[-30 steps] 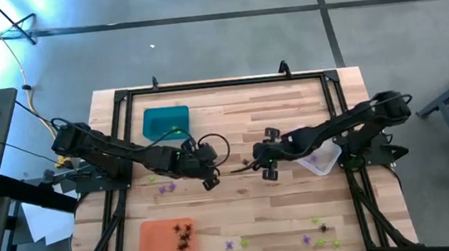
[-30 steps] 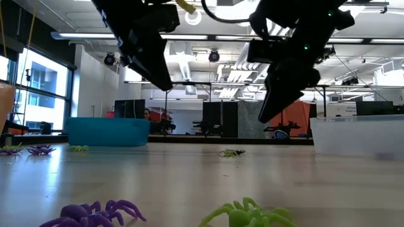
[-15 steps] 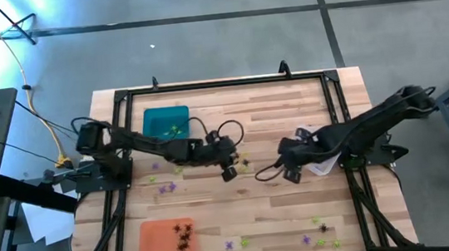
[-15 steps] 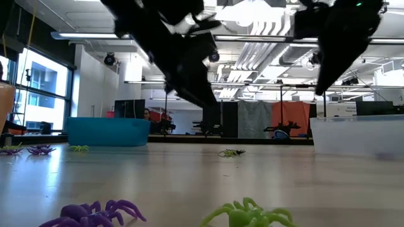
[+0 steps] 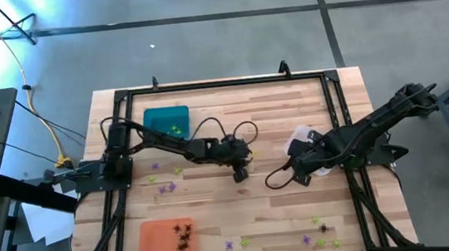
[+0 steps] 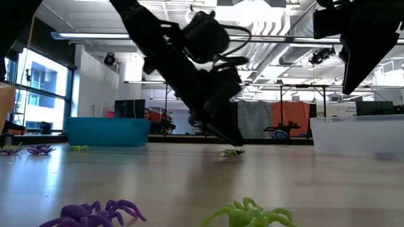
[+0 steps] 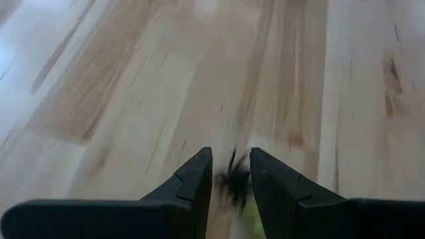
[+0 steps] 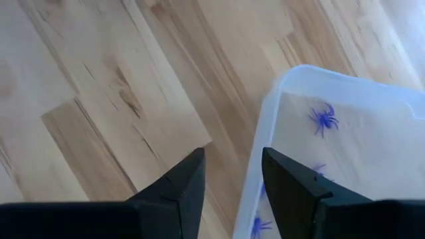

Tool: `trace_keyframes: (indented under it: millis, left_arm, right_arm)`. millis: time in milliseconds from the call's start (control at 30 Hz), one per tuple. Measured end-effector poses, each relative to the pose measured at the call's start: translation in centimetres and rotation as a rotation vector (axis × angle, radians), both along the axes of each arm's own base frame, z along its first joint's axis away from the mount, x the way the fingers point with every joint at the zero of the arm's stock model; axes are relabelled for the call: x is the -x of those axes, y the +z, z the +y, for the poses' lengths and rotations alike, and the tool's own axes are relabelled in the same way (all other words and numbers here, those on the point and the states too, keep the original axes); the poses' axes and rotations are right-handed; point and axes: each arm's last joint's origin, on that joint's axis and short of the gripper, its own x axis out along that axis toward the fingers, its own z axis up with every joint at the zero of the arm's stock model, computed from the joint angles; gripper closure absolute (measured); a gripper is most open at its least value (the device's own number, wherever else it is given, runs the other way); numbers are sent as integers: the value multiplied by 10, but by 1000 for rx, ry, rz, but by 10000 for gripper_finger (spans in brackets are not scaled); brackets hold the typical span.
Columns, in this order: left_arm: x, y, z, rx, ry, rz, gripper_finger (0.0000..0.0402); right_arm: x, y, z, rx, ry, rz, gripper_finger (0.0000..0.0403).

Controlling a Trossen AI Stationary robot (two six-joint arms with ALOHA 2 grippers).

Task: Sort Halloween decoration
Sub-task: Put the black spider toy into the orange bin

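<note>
The Halloween decoration is many tiny plastic spiders. A black spider [image 7: 232, 180] lies on the wood at the table's middle [image 6: 231, 152], with a yellow-green bit [image 7: 250, 214] right beside it. My left gripper [image 7: 231, 156] [image 5: 240, 174] slants down over it, open, with one finger on each side of the spider. My right gripper [image 8: 232, 159] [image 5: 300, 178] hangs open and holding nothing above the near-left rim of the clear tray [image 8: 279, 99], in which purple spiders [image 8: 323, 119] lie. More loose spiders [image 5: 164, 183] [image 5: 320, 229] lie about the table.
The teal tray [image 5: 155, 116] at the far left holds yellow-green spiders. Black spiders lie in the orange tray [image 5: 155, 241] at the near left. The clear tray [image 5: 325, 163] stands at the right. Purple [image 6: 95, 213] and green [image 6: 249, 214] spiders lie close to the low camera.
My left gripper has swung from the table's left toward its middle and come down over the black spider, tipping less steeply. My right gripper has drawn back from the middle toward the right edge, risen and rolled, and now hangs at the clear tray.
</note>
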Motion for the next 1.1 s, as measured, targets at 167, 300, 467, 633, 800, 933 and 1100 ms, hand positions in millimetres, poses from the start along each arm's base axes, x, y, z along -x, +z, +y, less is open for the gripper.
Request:
trace_keyframes:
  millis: [167, 300, 467, 633, 800, 933, 1100]
  left_arm:
    - [-6, -8, -4, -128, 14, 126, 312]
    - [-7, -17, -5, -145, 14, 192, 312]
    - [-6, -23, 3, -96, 74, 211, 312]
    - [-6, -23, 13, 2, 115, 212, 321]
    - [-5, -23, 14, 37, 111, 219, 385]
    - [-5, -23, 14, 59, 116, 220, 394]
    - [-6, -16, 18, 97, 112, 222, 399]
  right_arm:
    - [1, 0, 0, -2, 3, 5, 259]
    - [1, 0, 0, -3, 5, 5, 259]
    - [1, 0, 0, -5, 9, 8, 259]
    - [1, 0, 0, -1, 23, 11, 259]
    - [1, 0, 0, 2, 30, 13, 259]
    - [1, 0, 0, 4, 33, 15, 259]
    - [1, 0, 0, 9, 48, 17, 259]
